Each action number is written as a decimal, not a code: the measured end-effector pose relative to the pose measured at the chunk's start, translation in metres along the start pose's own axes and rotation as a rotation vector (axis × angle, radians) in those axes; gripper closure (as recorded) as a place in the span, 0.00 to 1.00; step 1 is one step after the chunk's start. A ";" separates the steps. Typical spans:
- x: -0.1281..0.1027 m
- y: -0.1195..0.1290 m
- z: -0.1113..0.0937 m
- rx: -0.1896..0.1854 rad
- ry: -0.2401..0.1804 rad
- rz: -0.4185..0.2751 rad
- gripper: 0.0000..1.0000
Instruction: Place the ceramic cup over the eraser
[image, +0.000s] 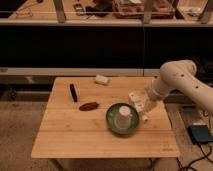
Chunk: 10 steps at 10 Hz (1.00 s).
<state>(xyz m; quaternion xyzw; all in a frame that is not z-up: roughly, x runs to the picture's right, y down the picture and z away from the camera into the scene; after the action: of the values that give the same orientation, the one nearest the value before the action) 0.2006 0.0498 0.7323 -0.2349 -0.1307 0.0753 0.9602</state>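
Observation:
The off-white ceramic cup (123, 118) stands inside the round green bowl (111, 121) on the right half of the wooden table (75, 137). The slim black eraser (73, 92) lies on the table's left part, well apart from the cup. My gripper (145, 107) hangs from the white arm (175, 80) at the table's right side, just right of the bowl and close to its rim. It holds nothing that I can see.
A reddish-brown oval object (89, 106) lies between the eraser and the bowl. A whitish block (102, 79) sits near the far edge. A white packet (135, 97) lies by the gripper. A dark shelf unit stands behind the table. A blue box (201, 134) lies on the floor at right.

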 end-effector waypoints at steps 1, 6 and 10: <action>-0.004 -0.006 0.006 0.009 -0.035 -0.014 0.35; -0.004 -0.005 0.008 -0.004 -0.051 -0.011 0.35; -0.051 0.026 0.020 -0.159 -0.304 0.054 0.35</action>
<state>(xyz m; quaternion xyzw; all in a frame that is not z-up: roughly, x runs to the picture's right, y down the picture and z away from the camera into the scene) 0.1443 0.0708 0.7260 -0.2993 -0.2737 0.1253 0.9054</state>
